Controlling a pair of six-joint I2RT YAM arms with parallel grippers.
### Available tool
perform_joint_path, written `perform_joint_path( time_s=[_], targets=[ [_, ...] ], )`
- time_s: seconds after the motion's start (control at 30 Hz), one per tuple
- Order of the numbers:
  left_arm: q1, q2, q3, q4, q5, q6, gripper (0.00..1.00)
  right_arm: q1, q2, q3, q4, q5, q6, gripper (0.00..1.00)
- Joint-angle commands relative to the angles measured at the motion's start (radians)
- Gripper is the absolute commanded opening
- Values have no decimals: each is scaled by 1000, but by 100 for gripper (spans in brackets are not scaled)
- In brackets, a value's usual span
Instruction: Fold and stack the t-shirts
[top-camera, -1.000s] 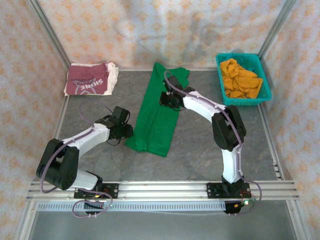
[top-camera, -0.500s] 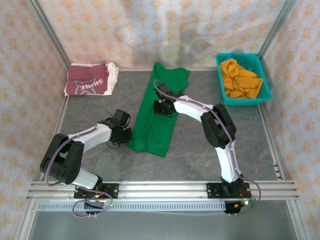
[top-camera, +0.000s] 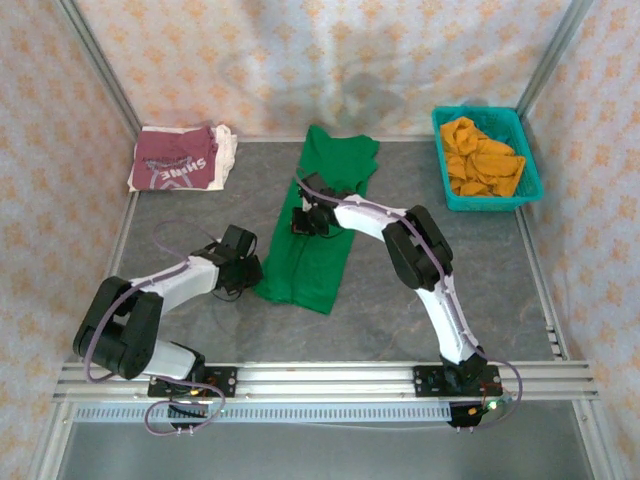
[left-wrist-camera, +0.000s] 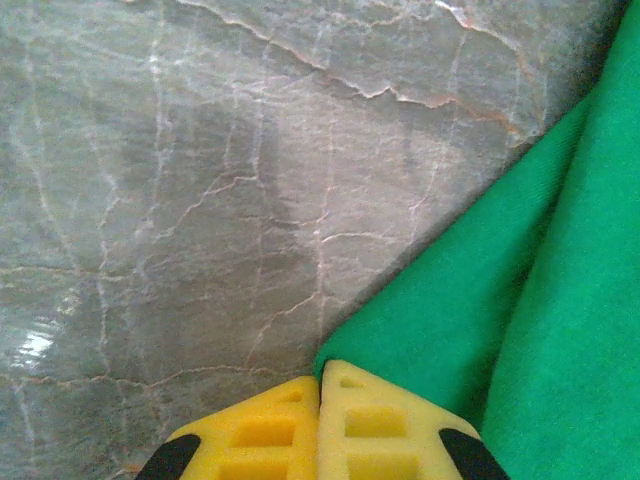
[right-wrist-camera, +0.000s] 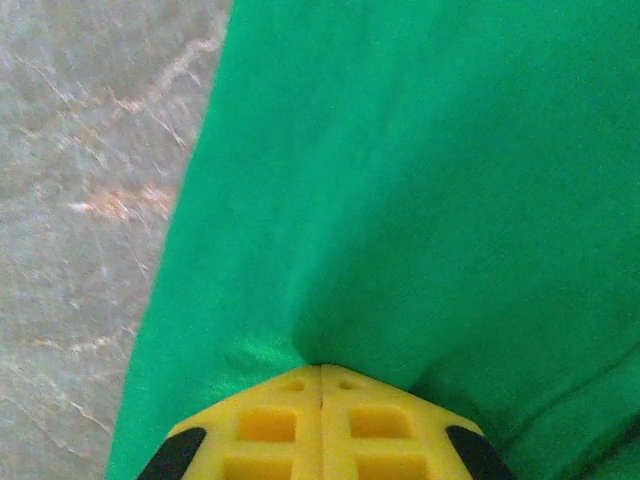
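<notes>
Bare table (top-camera: 500, 280) lay open between the green tee (top-camera: 322, 255) and the basket (top-camera: 492, 204) in the far-right corner, though the right arm (top-camera: 440, 310) arched across that stretch to the tee's left edge. The left arm (top-camera: 180, 278) lay low over the near left. A maroon tee (top-camera: 175, 160) took the far-left corner, a bare lane parting it from the green one. Walls (top-camera: 300, 60) closed three sides.

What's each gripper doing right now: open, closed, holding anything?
Left gripper: closed, pinching a corner of the green t-shirt.
Right gripper: closed, pinching a puckered bit of the green t-shirt near its edge.
</notes>
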Motion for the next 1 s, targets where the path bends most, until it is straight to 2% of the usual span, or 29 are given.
perform_joint_path(
  time_s=[0.0,0.27,0.43,0.5,0.57,0.63,0.7,0.8,0.87,0.97],
  targets=[
    [1,-42,-70,-50,-20,-89,0,-29,65,31,-117,121,47,0],
    [3,-74,-177,-10,12,-189,0,-52,63,-4,-128,155,55,0],
    [0,-57,-131,-38,8,-124,0,-49,62,19,-103,74,27,2],
    [0,-78,-92,-84,-21,-99,7,-47,45,22,-96,42,20,8],
    [-2,-130,-70,-111,-54,-99,25,-47,5,7,-91,35,20,12],
    [-2,-189,-50,-147,-102,-102,34,-49,-45,-16,-83,36,23,17],
    [-2,-253,-16,-201,-171,-96,37,-50,-101,-49,-70,42,30,19],
    [-2,-303,38,-167,-224,-16,44,-65,-185,-126,-33,69,76,20],
    [-2,-247,113,-147,-218,67,45,-93,-224,-192,11,83,134,19],
    [-13,-73,269,-144,-142,181,43,-140,-260,-252,9,130,176,20]
  ],
)
